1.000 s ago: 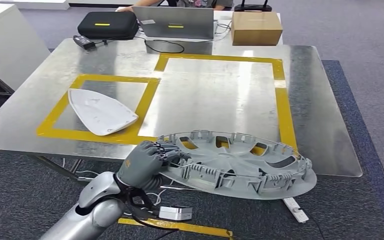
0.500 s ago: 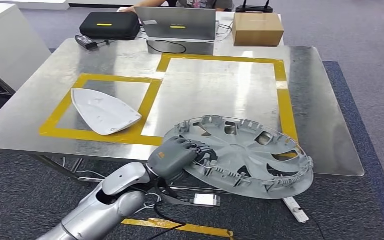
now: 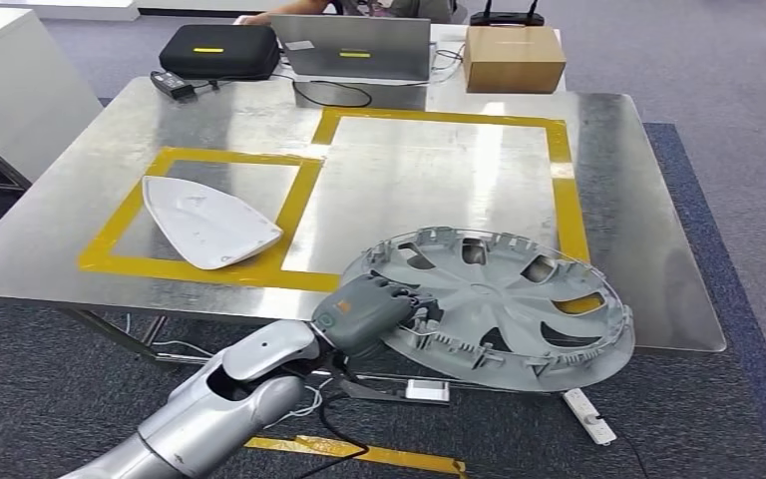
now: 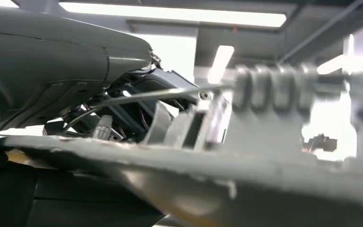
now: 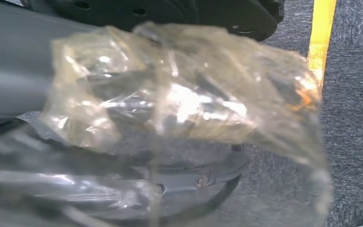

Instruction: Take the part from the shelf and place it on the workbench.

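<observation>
A grey wheel cover point(image 3: 504, 304) is gripped by a dark grey left hand point(image 3: 367, 313). The silver desk point(image 3: 618, 210) is marked with yellow tape rectangles point(image 3: 559, 150) (one bearing a white panel point(image 3: 204, 222)).

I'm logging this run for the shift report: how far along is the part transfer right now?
Done: the grey wheel cover is off the shelf and at the workbench. In hand: the left hand grips its near rim, holding it tilted over the near edge and the large yellow-taped square. Left: lay it flat and let go.
</observation>
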Available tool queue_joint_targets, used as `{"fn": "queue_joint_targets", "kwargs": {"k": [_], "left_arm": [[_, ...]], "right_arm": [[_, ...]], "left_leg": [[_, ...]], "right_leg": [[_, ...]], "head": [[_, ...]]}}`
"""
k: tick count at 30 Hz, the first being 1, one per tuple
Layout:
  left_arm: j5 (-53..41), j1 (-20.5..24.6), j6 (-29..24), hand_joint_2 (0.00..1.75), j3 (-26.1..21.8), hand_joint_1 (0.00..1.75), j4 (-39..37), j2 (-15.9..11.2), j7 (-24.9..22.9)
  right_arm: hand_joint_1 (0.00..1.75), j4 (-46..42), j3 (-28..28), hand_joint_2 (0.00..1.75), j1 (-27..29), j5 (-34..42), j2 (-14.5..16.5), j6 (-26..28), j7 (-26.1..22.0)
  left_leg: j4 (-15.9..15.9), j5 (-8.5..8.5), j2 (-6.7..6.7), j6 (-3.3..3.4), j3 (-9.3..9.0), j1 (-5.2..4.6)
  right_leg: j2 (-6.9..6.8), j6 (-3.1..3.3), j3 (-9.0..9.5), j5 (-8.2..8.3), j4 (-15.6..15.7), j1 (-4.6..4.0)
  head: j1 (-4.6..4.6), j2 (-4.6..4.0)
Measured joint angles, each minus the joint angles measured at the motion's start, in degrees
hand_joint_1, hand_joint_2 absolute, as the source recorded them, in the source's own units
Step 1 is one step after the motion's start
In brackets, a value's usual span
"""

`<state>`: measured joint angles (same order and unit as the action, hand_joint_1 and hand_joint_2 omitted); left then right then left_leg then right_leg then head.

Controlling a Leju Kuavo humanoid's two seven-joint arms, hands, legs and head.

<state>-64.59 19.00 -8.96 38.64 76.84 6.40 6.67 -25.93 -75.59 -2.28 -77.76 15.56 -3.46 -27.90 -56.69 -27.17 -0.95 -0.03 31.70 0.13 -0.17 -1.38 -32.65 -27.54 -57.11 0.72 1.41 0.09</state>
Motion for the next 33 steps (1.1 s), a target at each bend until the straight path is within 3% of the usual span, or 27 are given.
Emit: {"fn": "queue_joint_targets", "kwargs": {"k": [5, 9, 15, 24, 33], "left_arm": [[-3.2, 3.39, 3.59, 1.75, 1.09, 1.75, -6.75, 1.77, -4.18], [-4.36, 7.69, 6.68, 1.75, 1.47, 1.75, -14.11, 4.81, -9.95], [-3.67, 13.34, 6.5, 1.75, 0.63, 1.75, -23.82, 7.51, -12.74], [-0.61, 19.95, 3.19, 1.75, -6.56, 1.75, -35.39, 7.01, -16.9], [0.46, 21.15, -1.72, 1.75, -12.9, 1.75, -39.87, 4.27, -19.56]], "right_arm": [[0.0, 2.39, 0.09, 0.0, -0.62, -0.23, -0.83, 1.25, 0.32], [0.0, 4.49, 0.51, 0.0, -1.34, -0.24, -1.57, 2.13, 0.67], [0.0, 6.93, 1.16, 0.0, -1.96, -0.08, -2.45, 2.9, 1.25], [0.0, 8.66, 2.72, 0.0, -2.36, -0.07, -3.18, 3.06, 2.02], [0.0, 9.3, 3.76, 0.0, -2.46, 0.24, -3.27, 3.7, 2.4]], "left_leg": [[-0.06, 0.01, 0.0, 0.01, 0.0, -0.01], [-0.09, 0.01, 0.0, 0.01, -0.01, -0.01], [-0.1, 0.04, 0.0, 0.06, -0.06, 0.0], [-0.08, 0.09, -0.03, 0.0, -0.21, 0.05], [-0.08, 0.23, -0.04, -0.06, -0.23, 0.08]], "right_leg": [[0.0, -0.02, 0.02, 0.04, 0.0, 0.0], [0.01, -0.04, 0.07, 0.09, 0.0, 0.0], [0.02, -0.06, 0.19, 0.13, 0.0, 0.02], [0.12, 0.07, 0.36, 0.24, 0.0, -0.04], [0.12, 0.12, 0.38, 0.32, -0.01, -0.06]], "head": [[0.0, 0.0], [-0.01, 0.0], [-0.01, 0.0], [0.0, 0.0], [0.01, 0.0]]}}
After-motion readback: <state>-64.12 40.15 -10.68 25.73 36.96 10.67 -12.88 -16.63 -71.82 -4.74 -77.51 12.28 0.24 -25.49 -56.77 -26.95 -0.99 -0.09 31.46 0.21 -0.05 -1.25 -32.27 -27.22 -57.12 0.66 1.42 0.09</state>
